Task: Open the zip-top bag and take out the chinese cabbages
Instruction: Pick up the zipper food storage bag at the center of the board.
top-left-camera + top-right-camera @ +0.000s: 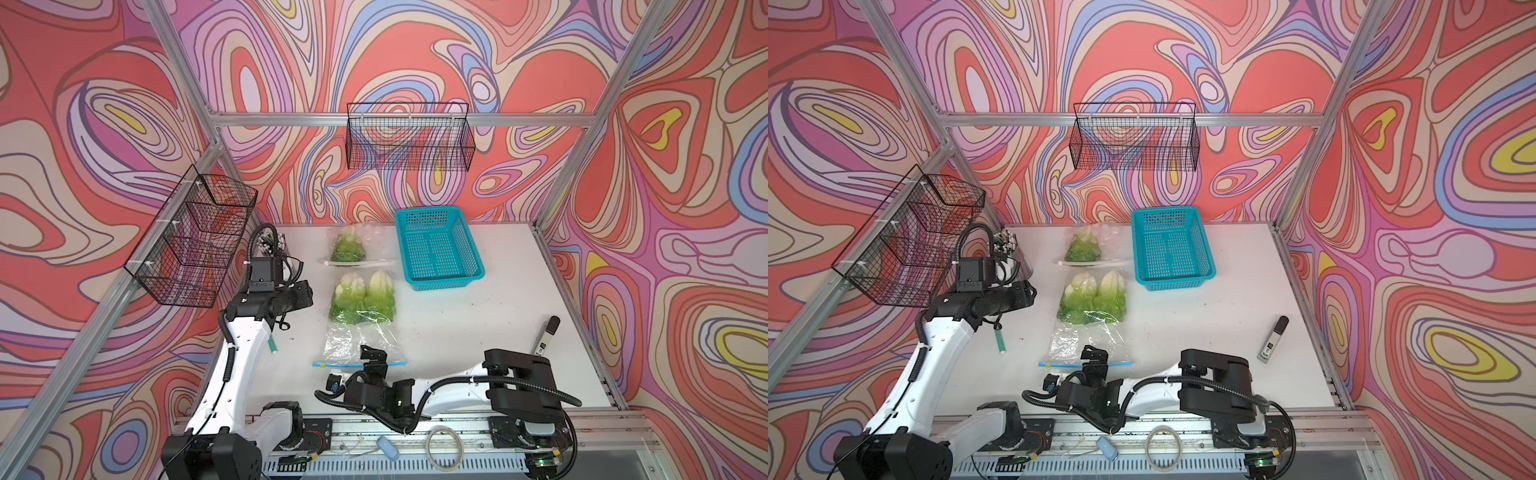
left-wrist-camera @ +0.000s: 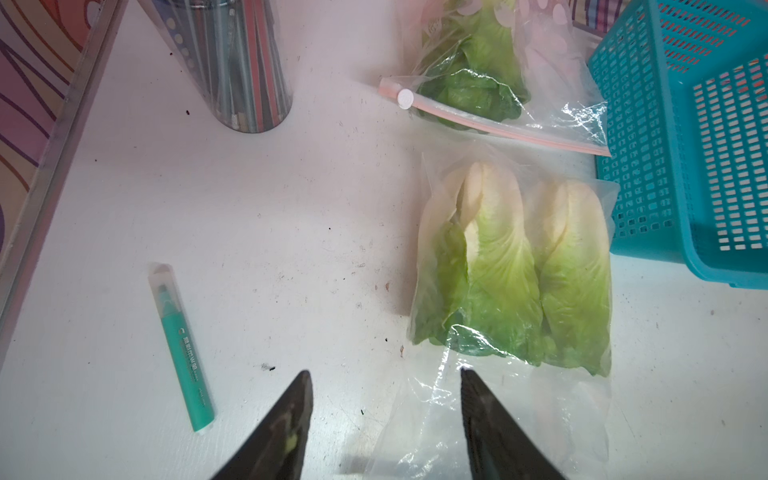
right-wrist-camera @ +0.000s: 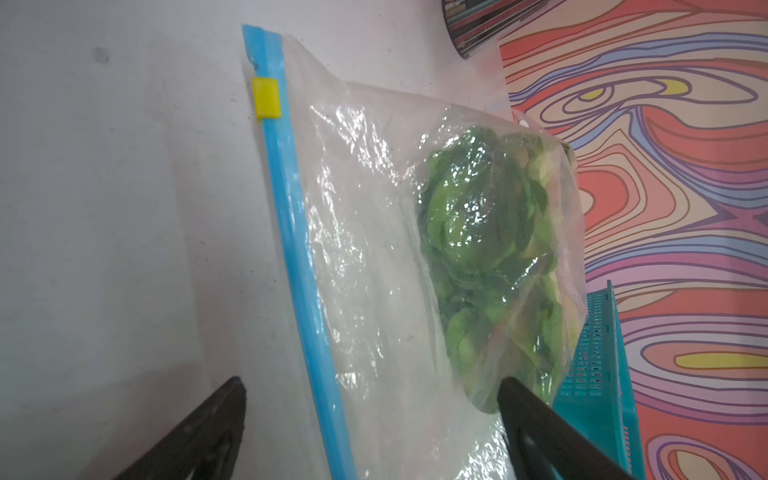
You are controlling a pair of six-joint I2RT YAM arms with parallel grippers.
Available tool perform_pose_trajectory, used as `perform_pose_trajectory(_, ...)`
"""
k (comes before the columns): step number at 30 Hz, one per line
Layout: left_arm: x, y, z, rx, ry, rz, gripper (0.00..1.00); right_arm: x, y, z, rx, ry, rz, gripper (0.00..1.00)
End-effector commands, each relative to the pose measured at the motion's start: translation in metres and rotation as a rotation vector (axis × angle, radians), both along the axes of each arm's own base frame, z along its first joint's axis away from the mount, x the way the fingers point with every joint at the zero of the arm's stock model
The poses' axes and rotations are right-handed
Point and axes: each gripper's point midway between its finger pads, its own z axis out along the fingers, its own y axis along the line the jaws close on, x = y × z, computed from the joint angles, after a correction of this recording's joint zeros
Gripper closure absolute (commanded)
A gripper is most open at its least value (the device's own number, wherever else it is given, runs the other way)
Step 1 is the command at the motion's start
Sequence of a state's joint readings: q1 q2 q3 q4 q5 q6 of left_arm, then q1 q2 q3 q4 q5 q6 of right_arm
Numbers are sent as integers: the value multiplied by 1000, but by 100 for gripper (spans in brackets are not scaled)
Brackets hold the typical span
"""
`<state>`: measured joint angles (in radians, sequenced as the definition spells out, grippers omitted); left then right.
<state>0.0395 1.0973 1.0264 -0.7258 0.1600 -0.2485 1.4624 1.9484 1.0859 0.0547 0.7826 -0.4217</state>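
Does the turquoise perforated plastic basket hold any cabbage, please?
No, the turquoise basket has a bare floor; the cabbages lie bagged beside it.

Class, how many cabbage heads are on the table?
3. The first cabbage and second cabbage lie side by side in the blue-zipped bag; the third cabbage is in the pink-zipped bag beside the basket. Others may be hidden.

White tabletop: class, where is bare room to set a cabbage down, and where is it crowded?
Bare: the patch between the blue-zipped clear bag, the teal plastic basket and the black marker; also between the green marker and that bag. Crowded: the back, around the pink-zipped clear bag.
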Motion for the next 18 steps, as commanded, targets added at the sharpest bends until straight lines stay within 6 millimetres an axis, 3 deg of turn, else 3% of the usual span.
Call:
perform_pose_trajectory(1, -3, 0, -5, -20, 20, 9, 41, 6, 3, 0, -10, -81, -7, 2)
perform_pose_trajectory(7, -3, 0, -5, -19, 18, 9, 42, 10, 5, -8, -40, -151, -3, 3)
perform_pose_trajectory(18, -3, 1, -5, -20, 14, 13, 44, 23, 8, -1, -34, -296, -50, 9)
